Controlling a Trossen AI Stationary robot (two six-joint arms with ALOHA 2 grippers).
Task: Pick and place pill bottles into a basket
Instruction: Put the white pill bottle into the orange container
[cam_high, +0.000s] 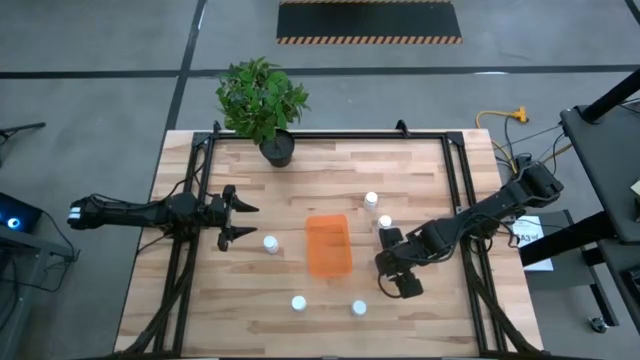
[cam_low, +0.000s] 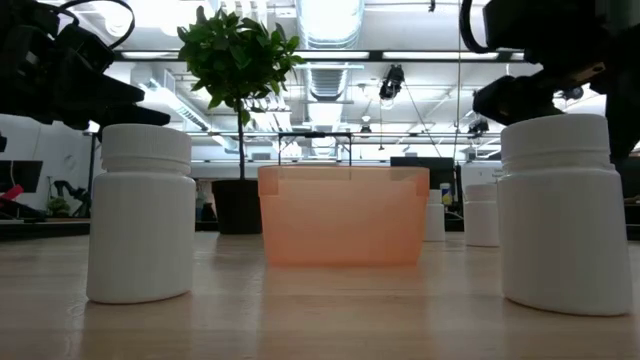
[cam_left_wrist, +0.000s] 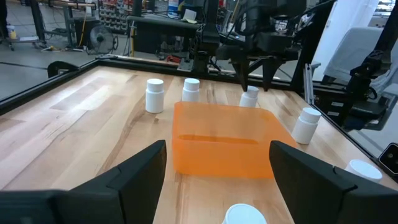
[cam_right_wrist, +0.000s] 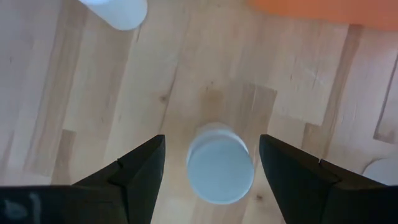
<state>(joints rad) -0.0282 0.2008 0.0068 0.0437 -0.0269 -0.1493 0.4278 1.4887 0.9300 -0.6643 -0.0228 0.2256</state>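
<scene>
The orange basket (cam_high: 329, 245) stands at the table's middle. Six white pill bottles stand upright on their bases. Two (cam_high: 371, 200) (cam_high: 385, 222) are far right of the basket, one (cam_high: 270, 243) is to its left, and two (cam_high: 298, 303) (cam_high: 359, 308) are near the front edge. The sixth (cam_right_wrist: 219, 163) stands under my right gripper (cam_high: 395, 262). That gripper is open and points down, its fingers on either side above the cap without touching it; this also shows in the left wrist view (cam_left_wrist: 249, 98). My left gripper (cam_high: 240, 220) is open and empty, left of the basket.
A potted plant in a black pot (cam_high: 277, 150) stands at the table's far edge. Black frame rails (cam_high: 190, 250) (cam_high: 470, 250) run along the table's left and right sides. In the low view the two front bottles (cam_low: 142, 215) (cam_low: 557, 215) flank the basket (cam_low: 343, 215).
</scene>
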